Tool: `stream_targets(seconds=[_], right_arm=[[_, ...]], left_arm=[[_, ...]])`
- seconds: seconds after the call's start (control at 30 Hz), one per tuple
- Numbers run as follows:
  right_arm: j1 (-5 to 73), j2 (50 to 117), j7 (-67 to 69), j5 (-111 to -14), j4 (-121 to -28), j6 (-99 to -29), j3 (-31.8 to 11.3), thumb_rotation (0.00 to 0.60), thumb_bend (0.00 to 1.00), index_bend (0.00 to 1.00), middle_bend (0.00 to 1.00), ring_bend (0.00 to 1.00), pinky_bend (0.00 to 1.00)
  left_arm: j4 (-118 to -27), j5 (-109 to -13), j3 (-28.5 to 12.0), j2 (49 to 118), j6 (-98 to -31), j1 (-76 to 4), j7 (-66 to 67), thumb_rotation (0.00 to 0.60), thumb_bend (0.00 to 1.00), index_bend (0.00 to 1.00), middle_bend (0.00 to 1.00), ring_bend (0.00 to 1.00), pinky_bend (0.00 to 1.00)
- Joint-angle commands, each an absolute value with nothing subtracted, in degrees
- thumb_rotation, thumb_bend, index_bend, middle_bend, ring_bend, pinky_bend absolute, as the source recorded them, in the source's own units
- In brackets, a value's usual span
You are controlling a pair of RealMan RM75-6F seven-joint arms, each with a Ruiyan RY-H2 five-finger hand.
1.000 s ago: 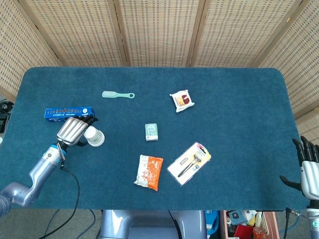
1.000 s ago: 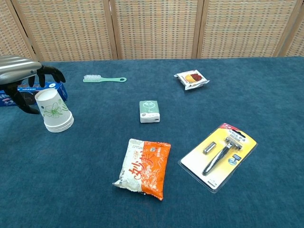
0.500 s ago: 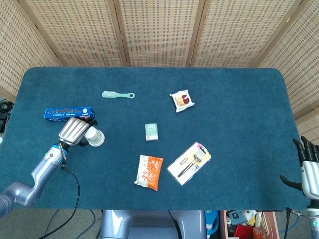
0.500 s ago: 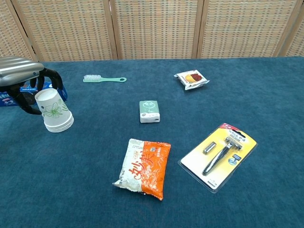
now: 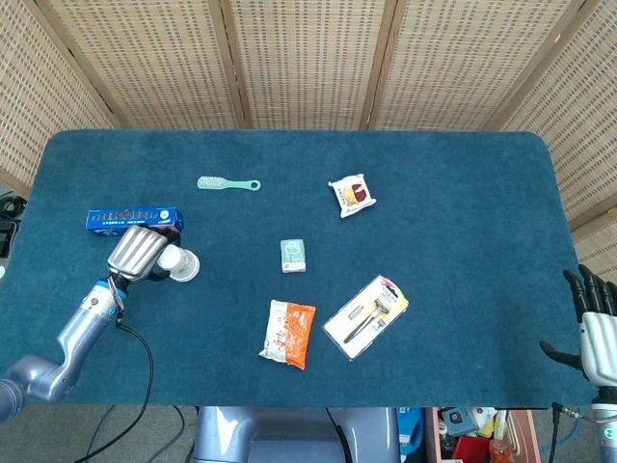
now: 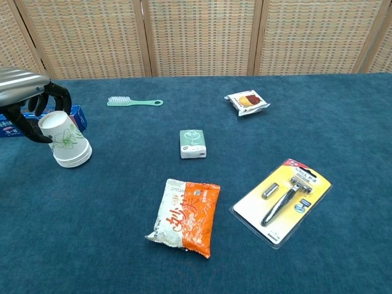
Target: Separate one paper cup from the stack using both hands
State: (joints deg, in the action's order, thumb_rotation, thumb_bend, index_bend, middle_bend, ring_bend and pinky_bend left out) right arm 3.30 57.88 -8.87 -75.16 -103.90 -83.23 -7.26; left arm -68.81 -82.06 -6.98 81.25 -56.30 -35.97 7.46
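The stack of white paper cups [image 6: 66, 144] with a green leaf print stands upside down at the left of the blue table, tilted toward the left. In the head view the paper cup stack [image 5: 181, 263] shows just right of my left hand [image 5: 138, 252]. My left hand [image 6: 27, 97] wraps its dark fingers [image 6: 60, 95] over the top of the stack, thumb on the near side, and grips it. My right hand [image 5: 598, 326] hangs off the table's right front corner with fingers apart, holding nothing; only the head view shows it.
A blue box [image 5: 133, 218] lies just behind the stack. Further off lie a green brush [image 5: 228, 183], a snack packet [image 5: 352, 194], a small green box [image 5: 293, 255], an orange bag [image 5: 288, 333] and a razor pack [image 5: 366, 315]. A wicker screen [image 5: 308, 58] closes the back.
My left hand's fingers have closed around the top of the cup stack, and the stack has shifted slightly left and tipped. The right hand has barely moved.
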Motion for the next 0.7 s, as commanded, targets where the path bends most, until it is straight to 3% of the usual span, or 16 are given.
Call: stream_targets(seconds=[0.03,0.33,0.6,0.7], right_arm=[[3.3,58.0,-9.1,-75.3,-103.9,-83.3,-7.2,0.6,0.0,0.0,0.0,0.0,0.0],[4.0,59.1,-9.1,-78.2,-102.6,-83.5,-6.6,0.6,0.0,0.0,0.0,0.0,0.0],[6.7,59.7,-5.9,-88.2,-94.8,-85.7,-6.7,0.6,0.0,0.0,0.0,0.0,0.0],[8.0,59.8,-2.8,-92.1,-92.1,-87.1,-7.2,0.6,0.0,0.06,0.0,0.0,0.0]], left_arm=[[-70.3,-82.4,-7.8,80.1,-58.9,-35.2,4.5,0.6,0.18,0.47,0.49,0.56,0.51],[-77.9,-81.0,-11.8,76.2,-65.6,-31.7,-21.8,0.6,0.27,0.47,0.5,0.57,0.52],[-83.0,-77.7,-14.1,76.1,-58.3,-33.2,-47.4,0.6,0.31,0.47,0.5,0.57,0.52],[-84.1,-77.4,-14.8,77.3,-54.9,-35.0,-53.2,0.6,0.31,0.47,0.5,0.57,0.52]])
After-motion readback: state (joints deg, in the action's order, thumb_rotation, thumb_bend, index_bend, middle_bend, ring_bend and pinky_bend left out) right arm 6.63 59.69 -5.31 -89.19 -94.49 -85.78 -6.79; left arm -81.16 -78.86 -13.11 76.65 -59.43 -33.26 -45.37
